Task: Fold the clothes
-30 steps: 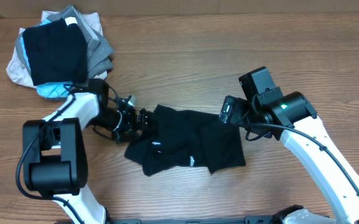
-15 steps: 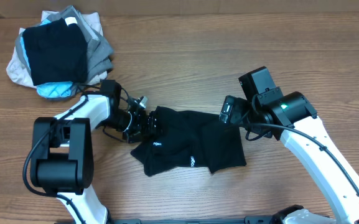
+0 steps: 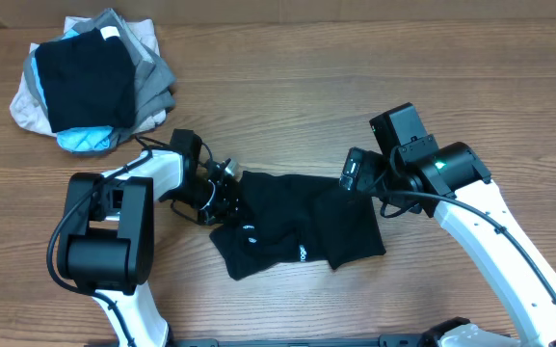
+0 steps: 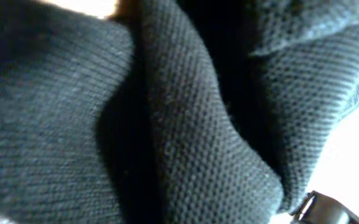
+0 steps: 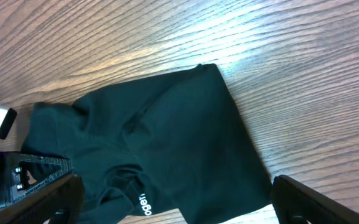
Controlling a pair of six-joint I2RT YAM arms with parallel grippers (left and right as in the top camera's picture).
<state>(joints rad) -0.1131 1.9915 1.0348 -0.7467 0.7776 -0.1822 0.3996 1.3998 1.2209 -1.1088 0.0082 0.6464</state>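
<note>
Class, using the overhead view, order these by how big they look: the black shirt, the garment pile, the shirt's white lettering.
Largest: garment pile and black shirt, too alike to rank.
Smallest: white lettering, by far.

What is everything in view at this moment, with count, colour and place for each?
black shirt: one, black with small white lettering, crumpled at the table's centre between the arms.
pile of garments: one stack, black on top over grey, beige and light blue, far left corner.
wooden table: one, brown wood grain, under everything.
left arm: one, white and black, reaching to the shirt's left edge.
right arm: one, white and black, reaching in from the right.
left gripper: one, black, shut on the shirt's left edge.
right gripper: one, black, open, at the shirt's far right edge.
</note>
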